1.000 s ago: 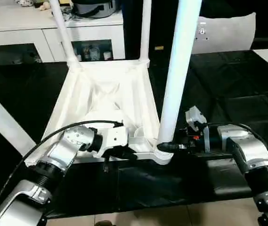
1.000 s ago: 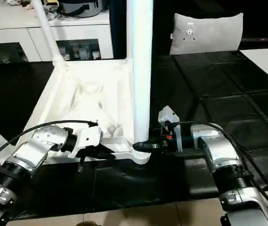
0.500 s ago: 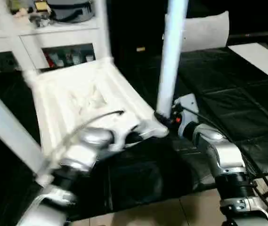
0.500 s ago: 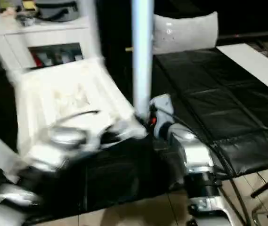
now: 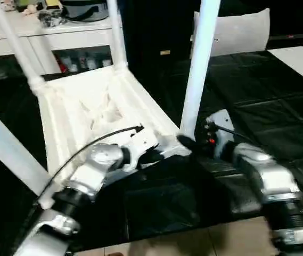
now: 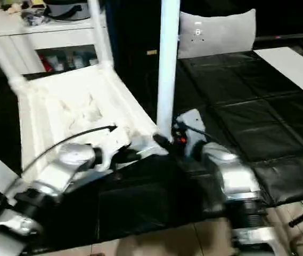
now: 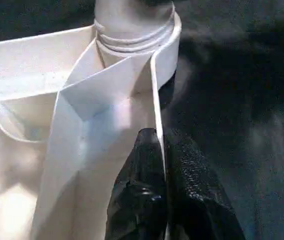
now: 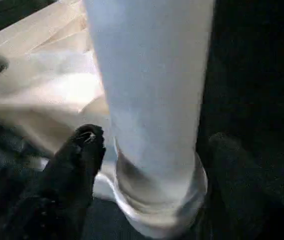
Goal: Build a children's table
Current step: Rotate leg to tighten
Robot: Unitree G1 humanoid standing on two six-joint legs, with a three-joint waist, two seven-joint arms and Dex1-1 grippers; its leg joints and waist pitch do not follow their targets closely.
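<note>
Table top point(image 5: 87, 112): lay upside down on the mat point(image 5: 258, 117), legs upward. Two legs point(image 5: 116, 32) stood at its far corners, one leg point(image 5: 199, 64) at the near right corner. Cabinet point(image 5: 50, 37) behind it; cushion point(image 5: 236, 32) behind, to the right.

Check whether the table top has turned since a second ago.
Yes. The table top has swung: its far edge, earlier level with the cabinet, now slants against it.
</note>
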